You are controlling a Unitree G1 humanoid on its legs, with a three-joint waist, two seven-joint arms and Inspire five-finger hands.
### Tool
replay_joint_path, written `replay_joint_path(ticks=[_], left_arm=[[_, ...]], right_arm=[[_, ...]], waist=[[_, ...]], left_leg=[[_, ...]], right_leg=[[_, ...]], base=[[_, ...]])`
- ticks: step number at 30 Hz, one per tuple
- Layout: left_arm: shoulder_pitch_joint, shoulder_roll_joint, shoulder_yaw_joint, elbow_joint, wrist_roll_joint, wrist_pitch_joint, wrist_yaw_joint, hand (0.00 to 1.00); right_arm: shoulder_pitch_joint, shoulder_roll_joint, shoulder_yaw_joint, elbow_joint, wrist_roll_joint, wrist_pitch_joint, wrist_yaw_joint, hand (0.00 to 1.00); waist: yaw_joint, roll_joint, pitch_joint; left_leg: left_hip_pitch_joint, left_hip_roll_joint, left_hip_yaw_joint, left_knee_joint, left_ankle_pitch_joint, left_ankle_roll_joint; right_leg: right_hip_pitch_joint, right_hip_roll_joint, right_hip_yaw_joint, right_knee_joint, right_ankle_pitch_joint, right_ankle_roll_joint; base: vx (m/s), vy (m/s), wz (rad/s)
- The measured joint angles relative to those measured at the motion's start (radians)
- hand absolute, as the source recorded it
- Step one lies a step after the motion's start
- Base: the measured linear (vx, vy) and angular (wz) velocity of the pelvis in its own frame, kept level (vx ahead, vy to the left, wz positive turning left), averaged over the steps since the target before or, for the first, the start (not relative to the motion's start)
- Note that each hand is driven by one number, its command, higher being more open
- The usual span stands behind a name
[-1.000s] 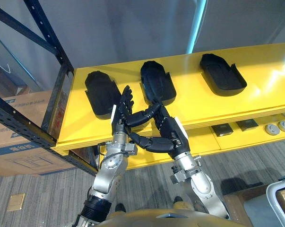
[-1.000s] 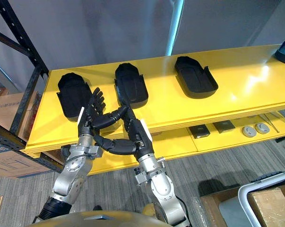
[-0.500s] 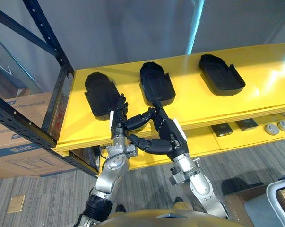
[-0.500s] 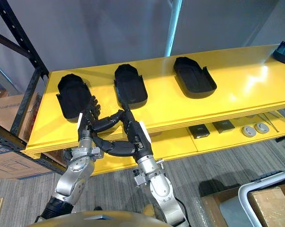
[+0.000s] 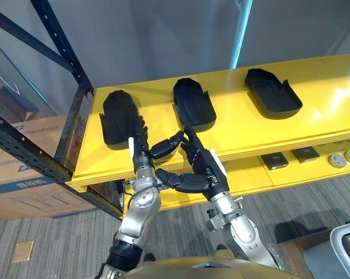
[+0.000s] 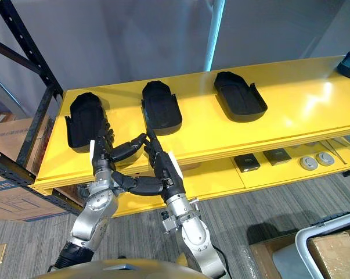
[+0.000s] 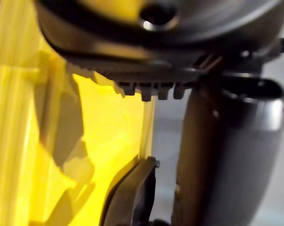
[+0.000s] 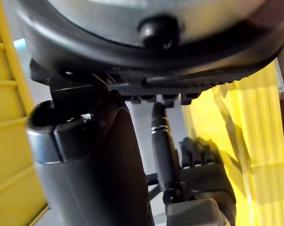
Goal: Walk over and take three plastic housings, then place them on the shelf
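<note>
Well apart, 3 plastic housings (image 5: 121,119) (image 5: 194,103) (image 5: 273,92) sit on the yellow shelf (image 5: 314,119)

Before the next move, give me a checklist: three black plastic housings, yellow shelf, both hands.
1. All three black plastic housings on the yellow shelf: ok; left housing, middle housing and right housing lie on it.
2. Housings apart from each other: ok.
3. Left hand empty: ok, fingers straight.
4. Right hand empty: ok, fingers straight.
5. Left hand clear of left housing: cannot tell, fingertips overlap its edge.
6. Hands clear of each other: cannot tell, thumbs overlap.
</note>
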Motion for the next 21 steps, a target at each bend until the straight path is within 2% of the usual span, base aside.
replay_joint_path(ticks=[6,11,13,16,21], left_arm=[[0.000,-0.001,0.057,-0.006,0.006,0.009,0.057,1.00],[0.000,-0.001,0.063,-0.010,0.007,0.018,0.041,1.00],[0.000,-0.002,0.062,-0.011,0.006,0.017,0.008,1.00],[0.001,-0.003,0.051,-0.036,-0.023,0.005,-0.090,1.00],[0.002,0.012,0.006,-0.126,-0.084,-0.097,-0.255,1.00]], right_arm=[[0.002,0.000,0.017,0.000,0.000,0.000,0.001,1.00],[0.002,0.000,0.025,-0.001,-0.002,0.000,0.000,1.00],[0.002,0.000,0.026,-0.001,-0.003,0.000,0.001,1.00],[0.002,0.000,0.025,-0.002,-0.003,0.000,0.002,1.00],[0.004,0.001,0.017,-0.045,-0.003,-0.025,0.027,1.00]], waist=[[0.003,0.000,0.000],[0.004,0.000,0.000],[0.004,0.000,0.000],[0.004,0.000,0.000],[0.000,0.002,-0.001]], left_leg=[[0.000,0.000,-0.004,0.000,0.000,0.000],[-0.003,0.000,-0.010,0.000,0.000,0.000],[-0.003,0.000,-0.010,0.000,0.000,0.000],[-0.003,0.000,-0.010,0.000,0.000,0.000],[-0.002,0.000,-0.011,0.000,0.000,0.000]], right_leg=[[0.002,0.000,-0.003,0.000,-0.001,-0.001],[0.004,-0.001,-0.011,0.000,-0.001,-0.002],[0.004,-0.001,-0.011,0.000,-0.001,-0.002],[0.004,-0.001,-0.011,0.000,-0.001,-0.002],[0.005,-0.001,-0.012,0.000,-0.001,-0.002]], base=[[0.00,0.000,0.00],[0.00,0.000,0.03],[0.00,0.000,0.00],[0.00,0.000,0.00],[0.00,0.000,0.00]])
